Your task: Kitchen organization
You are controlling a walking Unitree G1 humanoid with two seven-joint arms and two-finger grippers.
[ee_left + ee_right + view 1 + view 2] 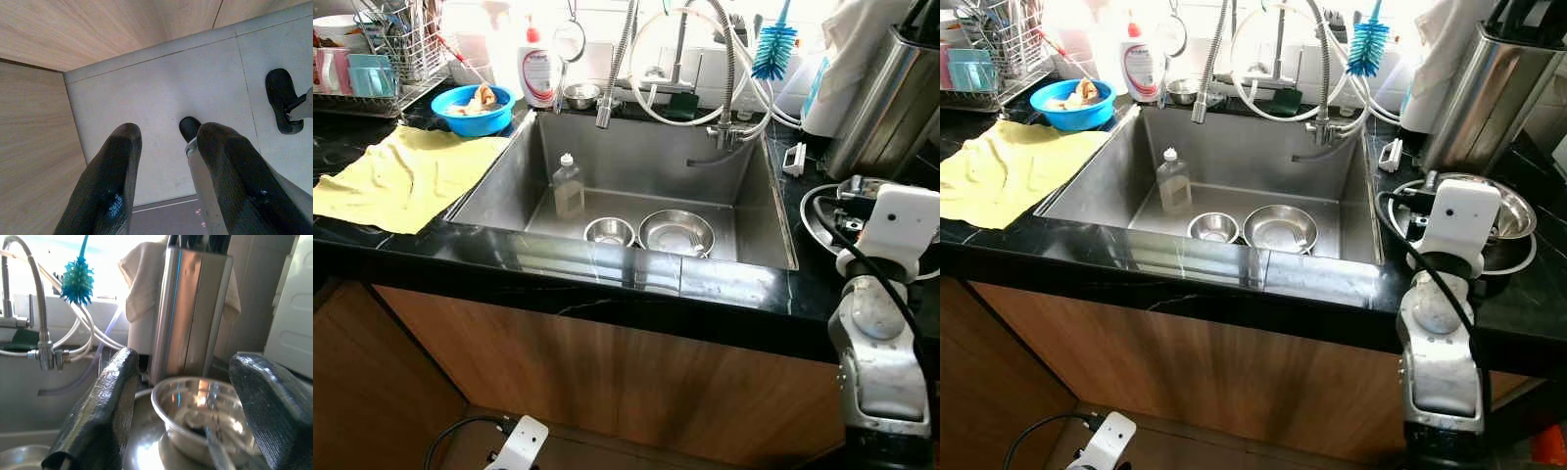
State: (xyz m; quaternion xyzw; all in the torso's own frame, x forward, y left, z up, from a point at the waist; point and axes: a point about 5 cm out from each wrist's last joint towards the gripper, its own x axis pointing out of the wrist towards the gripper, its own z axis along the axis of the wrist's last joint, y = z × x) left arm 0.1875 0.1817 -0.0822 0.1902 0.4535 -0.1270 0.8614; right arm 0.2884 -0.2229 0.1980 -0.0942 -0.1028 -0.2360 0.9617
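Nearest the robot, the left gripper (164, 181) hangs idle by the wooden cabinet front, fingers spread and empty above the pale floor tiles. Higher up, the right gripper (188, 406) is raised over the black counter (1528, 294) to the right of the sink (1361, 211), fingers wide apart with nothing between them, facing a steel bowl (205, 413) that sits on a plate. Something lies inside the bowl, probably a spoon, though glare makes it hard to tell.

Down in the sink stand two more steel bowls (651, 233) side by side, with a clear bottle (568, 186) upright beside them. Beyond the bowl on the counter stands a tall steel canister (193, 308), and a blue brush (78, 281) hangs near the tap hoses.

The step in hand looks like taking the counter bowl. To do it well, bring one finger inside the rim and one outside, avoid the utensil, then close firmly, since polished steel slips.
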